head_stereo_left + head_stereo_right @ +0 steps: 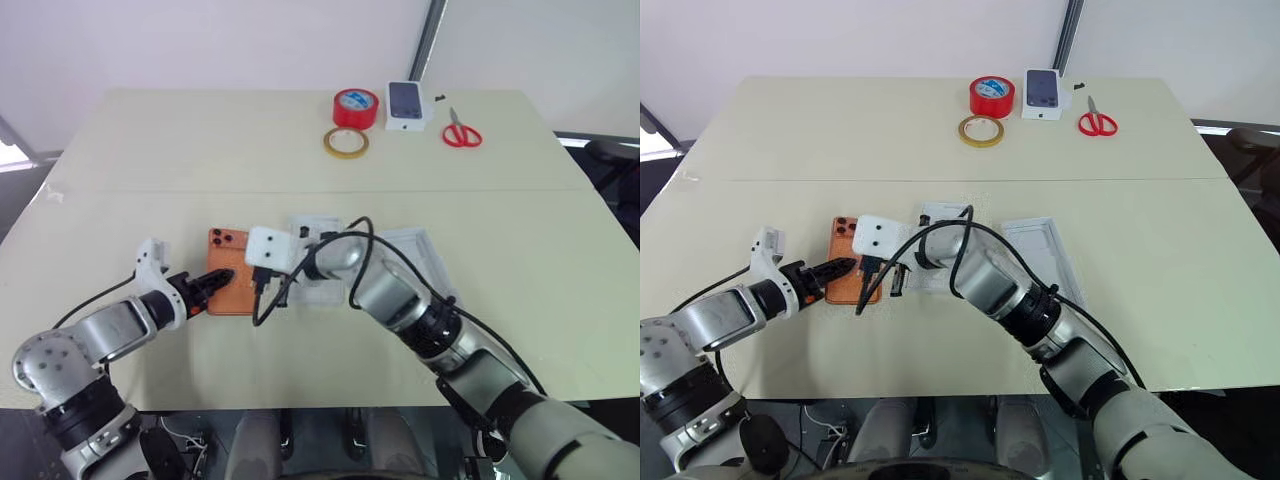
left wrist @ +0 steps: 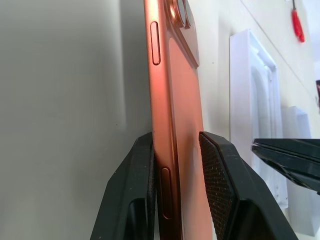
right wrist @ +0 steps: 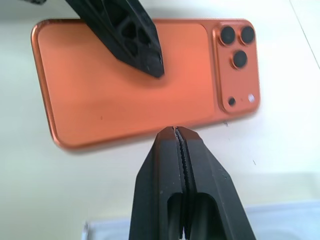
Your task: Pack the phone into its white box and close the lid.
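At the far edge of the cream table [image 1: 150,160] sat a roll of red tape [image 1: 355,107], a yellowish tape ring [image 1: 345,142], a small white box with a dark phone picture [image 1: 407,105] and red-handled scissors [image 1: 461,132], all well apart from the work. Nearer, a flat white insert [image 1: 940,215] lay just beside the phone [image 3: 130,90], and a white tray [image 1: 1040,245] lay beyond that, both partly hidden by the right arm reaching across them. The phone was back-up just above the table near the front left, slim, orange, round-cornered, its three dark lenses in a raised block at the far corner. The left gripper [image 2: 177,165] had its black fingers on either side of the phone's left long edge, one under it and one on its back. The right gripper [image 3: 179,137] hung just beside the phone's long edge, clenched on nothing.
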Robot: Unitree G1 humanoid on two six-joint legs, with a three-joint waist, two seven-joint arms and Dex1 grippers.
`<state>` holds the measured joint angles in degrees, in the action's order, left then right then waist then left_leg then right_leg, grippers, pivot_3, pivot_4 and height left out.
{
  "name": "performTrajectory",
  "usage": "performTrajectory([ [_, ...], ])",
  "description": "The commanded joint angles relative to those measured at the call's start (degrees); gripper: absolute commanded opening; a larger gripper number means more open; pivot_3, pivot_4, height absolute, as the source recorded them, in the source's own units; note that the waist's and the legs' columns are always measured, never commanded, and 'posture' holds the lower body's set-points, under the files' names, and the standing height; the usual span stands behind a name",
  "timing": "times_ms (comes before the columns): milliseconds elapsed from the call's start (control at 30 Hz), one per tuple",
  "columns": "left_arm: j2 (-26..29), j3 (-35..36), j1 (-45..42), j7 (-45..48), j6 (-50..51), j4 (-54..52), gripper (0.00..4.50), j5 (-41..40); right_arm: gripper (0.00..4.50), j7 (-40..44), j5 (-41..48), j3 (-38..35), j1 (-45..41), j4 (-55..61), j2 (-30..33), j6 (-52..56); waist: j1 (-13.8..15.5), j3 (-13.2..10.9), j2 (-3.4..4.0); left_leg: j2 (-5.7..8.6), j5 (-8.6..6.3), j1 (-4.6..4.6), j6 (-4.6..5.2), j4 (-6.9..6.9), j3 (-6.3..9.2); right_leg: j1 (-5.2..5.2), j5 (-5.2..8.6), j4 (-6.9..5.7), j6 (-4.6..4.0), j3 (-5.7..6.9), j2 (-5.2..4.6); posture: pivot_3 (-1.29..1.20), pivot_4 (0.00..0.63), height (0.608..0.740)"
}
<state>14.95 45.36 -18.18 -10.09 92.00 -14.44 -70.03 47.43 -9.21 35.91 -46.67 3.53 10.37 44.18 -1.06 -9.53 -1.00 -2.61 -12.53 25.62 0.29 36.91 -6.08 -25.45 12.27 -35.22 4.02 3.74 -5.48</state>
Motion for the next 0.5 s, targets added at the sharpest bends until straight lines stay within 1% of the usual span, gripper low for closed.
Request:
performTrajectory([
  [33,0.05,1.21,0.43,-1.89,0.03,-0.06,1.41,-4.57,0.00,0.68,1.56,-2.21,0.34,5.49,1.37,1.56,0.00,0.00,0.00,0.00,0.00,-0.01,0.00,0.00,0.00,-0.02,0.00,0.00,0.00,0.00,0.00,0.00,0.150,0.740],
  [133,0.56,1.02,1.25,-4.12,-1.35,0.39,0.59,-7.60,0.00,0.88,2.67,-3.17,0.56,7.76,2.74,2.82,0.02,-0.01,-0.01,0.00,-0.01,0.00,0.00,-0.01,0.00,-0.13,0.00,0.03,-0.01,-0.01,-0.01,0.00,0.150,0.740],
  [167,0.90,0.71,1.65,-5.03,-2.11,0.59,0.11,-9.00,0.00,0.90,3.00,-3.39,0.57,8.26,3.05,3.10,0.03,0.00,-0.01,-0.01,-0.01,-0.01,0.00,-0.01,0.01,-0.20,0.00,0.05,-0.01,0.00,0.00,0.00,0.150,0.740],
  [200,1.41,0.17,2.23,-6.10,-3.16,0.83,0.03,-10.83,0.00,0.97,3.32,-3.73,0.62,8.85,3.42,3.32,-0.06,-0.01,0.00,-0.01,-0.01,-0.05,-0.01,-0.03,0.01,-0.18,0.00,0.06,-0.01,-0.01,-0.01,0.00,0.150,0.740],
  [300,2.97,-1.89,3.99,-10.94,-9.48,1.42,0.03,-20.22,0.00,2.41,5.89,-6.92,0.95,12.64,6.04,3.70,-0.04,-0.02,-0.03,-0.01,-0.01,-0.04,0.00,-0.10,0.00,-0.20,-0.01,0.06,-0.03,-0.04,-0.02,0.00,0.150,0.740],
  [433,6.17,-7.47,4.49,-19.30,-22.84,0.49,0.03,-35.27,0.00,5.97,12.64,-15.20,2.50,17.59,11.59,4.02,0.43,-0.09,-0.12,-0.01,-0.01,0.12,-0.01,-0.15,0.01,-0.40,-0.01,0.07,-0.04,-0.05,-0.06,0.00,0.150,0.740],
  [500,7.79,-11.29,3.57,-22.15,-27.87,-0.54,0.03,-39.53,0.00,6.73,15.63,-19.80,3.45,17.94,14.10,4.77,0.48,-0.09,-0.12,0.02,-0.01,0.30,-0.01,-0.15,0.01,-0.51,-0.03,0.14,-0.08,-0.05,-0.11,0.00,0.150,0.740],
])
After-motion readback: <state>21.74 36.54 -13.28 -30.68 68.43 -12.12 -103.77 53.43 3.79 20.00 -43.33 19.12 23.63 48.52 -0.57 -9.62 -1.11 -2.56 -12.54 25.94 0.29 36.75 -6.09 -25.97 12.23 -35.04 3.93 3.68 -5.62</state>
